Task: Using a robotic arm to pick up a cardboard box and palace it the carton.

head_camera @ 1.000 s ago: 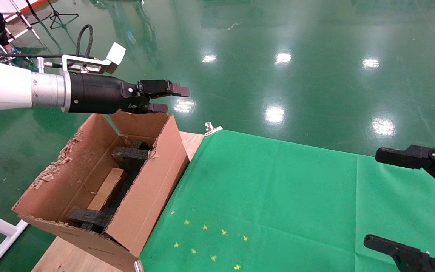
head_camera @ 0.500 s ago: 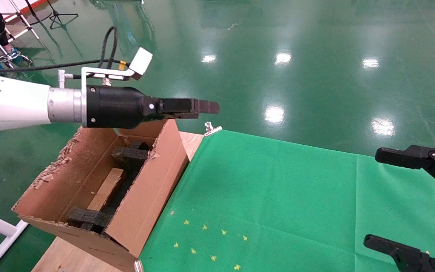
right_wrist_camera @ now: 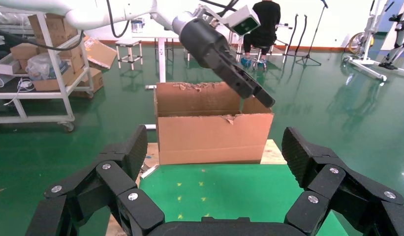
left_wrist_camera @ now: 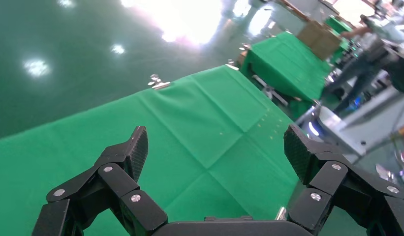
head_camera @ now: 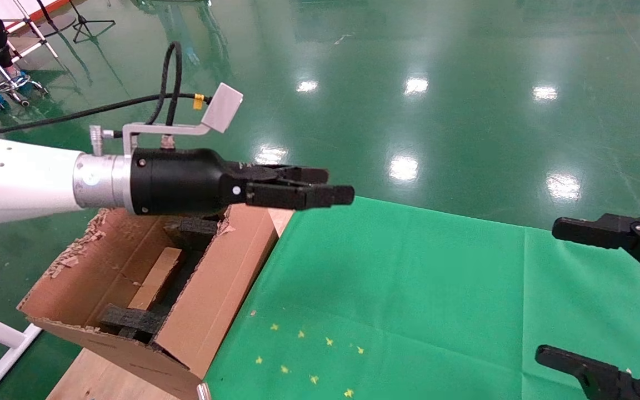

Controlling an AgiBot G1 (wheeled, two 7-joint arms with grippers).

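white robotic arm w/ silver collar, black wrist & black left gripper. brown carton, black foam blocks inside, tan cardboard box. green cloth w/ small yellow specks. glossy dark green floor. right gripper all black.

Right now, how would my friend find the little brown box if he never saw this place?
Find the big ragged-flapped carton at the left edge of the green-covered table. Look inside, between the black foam blocks. The little box lies there, long, smooth and light brown, unlike the dark, rough foam around it.
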